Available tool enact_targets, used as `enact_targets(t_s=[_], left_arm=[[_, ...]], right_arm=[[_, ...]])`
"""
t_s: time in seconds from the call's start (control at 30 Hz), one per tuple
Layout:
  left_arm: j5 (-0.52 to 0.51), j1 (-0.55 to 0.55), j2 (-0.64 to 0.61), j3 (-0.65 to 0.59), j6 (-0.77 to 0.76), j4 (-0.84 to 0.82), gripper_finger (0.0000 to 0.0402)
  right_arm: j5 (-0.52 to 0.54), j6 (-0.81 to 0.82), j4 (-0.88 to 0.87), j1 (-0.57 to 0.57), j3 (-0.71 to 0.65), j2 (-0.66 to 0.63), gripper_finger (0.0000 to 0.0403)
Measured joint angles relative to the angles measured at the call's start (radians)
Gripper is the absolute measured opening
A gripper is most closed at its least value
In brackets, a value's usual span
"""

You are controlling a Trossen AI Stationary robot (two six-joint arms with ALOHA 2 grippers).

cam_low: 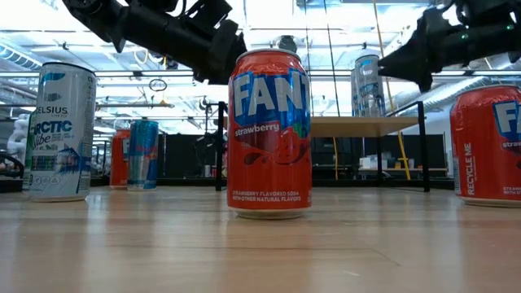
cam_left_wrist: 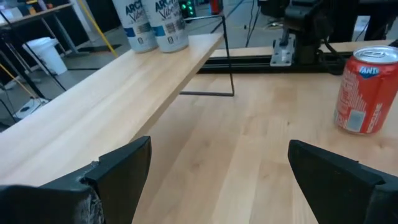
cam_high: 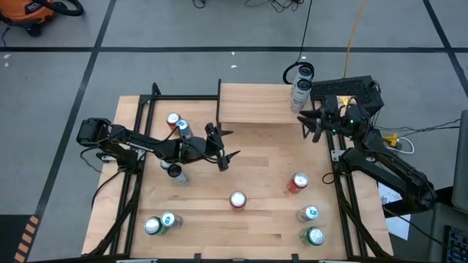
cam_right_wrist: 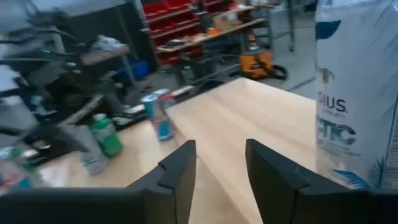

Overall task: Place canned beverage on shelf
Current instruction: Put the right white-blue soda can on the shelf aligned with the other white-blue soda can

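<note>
"FANTA", cut to "FANT", "strawberry" and "STRAWBERRY FLAVORED SODA WITH OTHER NATURAL FLAVORS" are read on the red aluminium can [cam_low: 269,134] at centre. "CELSIUS" and "ARCTIC Vibe" are printed on the tall white can [cam_low: 59,132]. "RECYCLE ME" is seen on the red can at the right edge [cam_low: 491,145].

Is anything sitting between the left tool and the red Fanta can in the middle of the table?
Nothing visible. The left tool hangs open above bare tabletop, and the Fanta can stands alone nearer the front edge, with clear wood between them. The nearest other can stands off to the side.
</note>
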Motion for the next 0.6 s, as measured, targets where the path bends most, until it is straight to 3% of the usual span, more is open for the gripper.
enact_targets(t_s=[0.27, 0.6], left_arm=[[-0.003, 0.000, 0.000, 0.000, -0.001, -0.001, 0.0372], [-0.008, 0.000, 0.000, 0.000, 0.000, -0.028, 0.0372]], right_arm=[[0.343, -0.080, 0.121, 0.173, -0.055, 0.133, 0.0114], [0.499, -0.138, 0.201, 0.187, -0.056, 0.191, 0.0105]])
